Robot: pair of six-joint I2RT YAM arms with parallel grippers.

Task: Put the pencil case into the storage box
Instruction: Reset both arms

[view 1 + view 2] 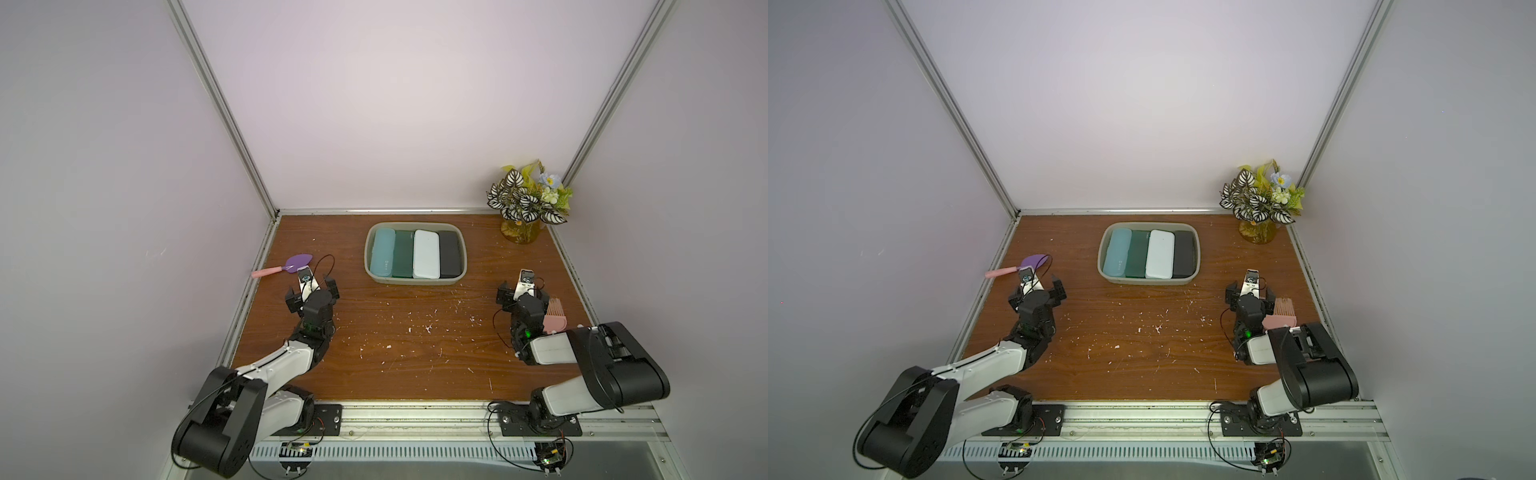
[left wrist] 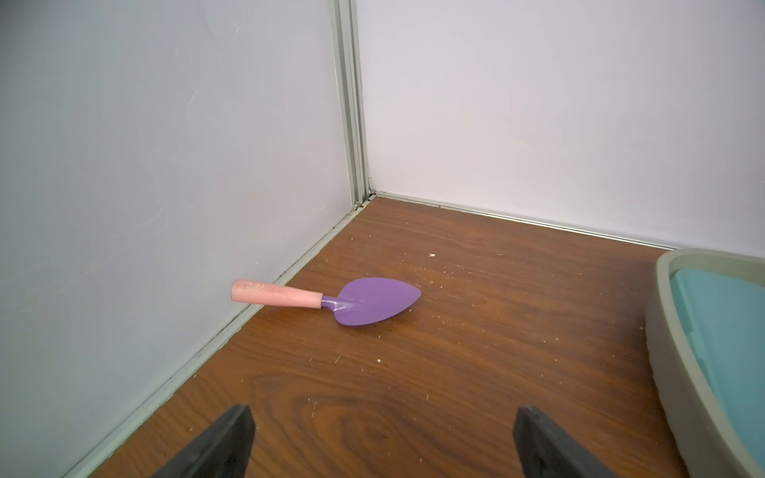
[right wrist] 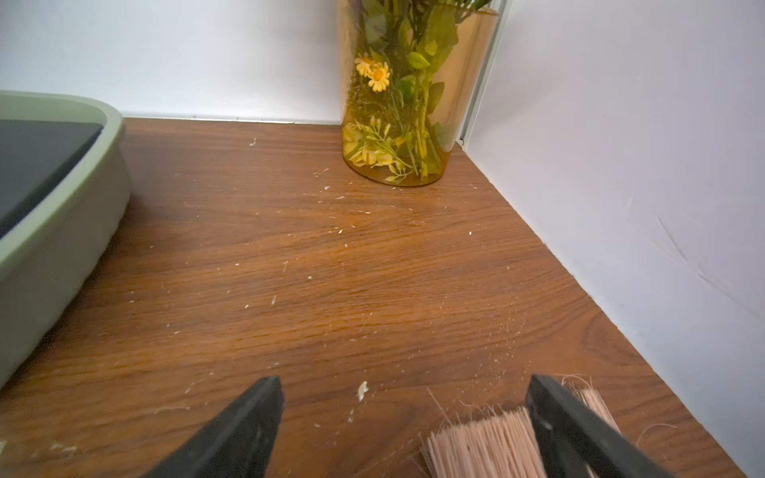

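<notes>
Four cases (image 1: 426, 254) lie long-axis up-frame inside the box (image 1: 415, 280), upper centre, between my wide, empty left fingers (image 1: 312, 294) and right fingers (image 1: 523, 296).

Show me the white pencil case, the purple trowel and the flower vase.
white pencil case (image 1: 426, 254): a top view, middle of its lid.
purple trowel (image 2: 378, 300): left wrist view, middle of its blade.
flower vase (image 3: 395, 132): right wrist view, lower glass wall.

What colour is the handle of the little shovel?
The shovel's handle is pink; the left wrist view shows it best.
</notes>
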